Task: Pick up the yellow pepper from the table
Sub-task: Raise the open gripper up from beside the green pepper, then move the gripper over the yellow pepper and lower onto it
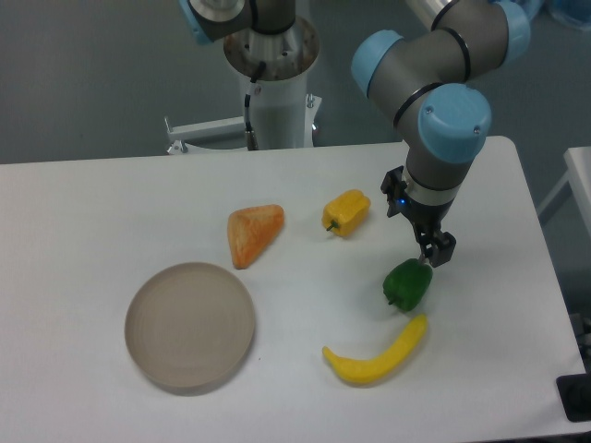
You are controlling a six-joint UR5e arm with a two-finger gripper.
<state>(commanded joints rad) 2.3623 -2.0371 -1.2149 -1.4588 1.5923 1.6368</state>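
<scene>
**Still lining up on the yellow pepper**

Right now I am watching the gripper (434, 251) hanging high above the green pepper (407, 283), off to the right of my real target. Whether its fingers are parted or pressed together I cannot tell from this angle; they are showing only as a dark stub, and nothing seems to be held between them.

The yellow pepper (346, 212) is lying on its side on the table (83, 212), near the middle, with its short stem pointing down and left. It is sitting apart from everything else: the orange wedge (253, 233) is lying to its left, the green pepper below and to its right, and nothing is touching it.

By my reading, I am working the approach step, and no grasp has begun. The next move is calling for a shift left and toward the back of the table, then a straight descent with the fingers spread across the pepper's lobes.

Room is looking generous. The banana (377, 355) and the round plate (189, 325) are lying well clear toward the front, and the table edges are far from the target. I am judging the green pepper to be the one thing worth minding while pulling away.
</scene>
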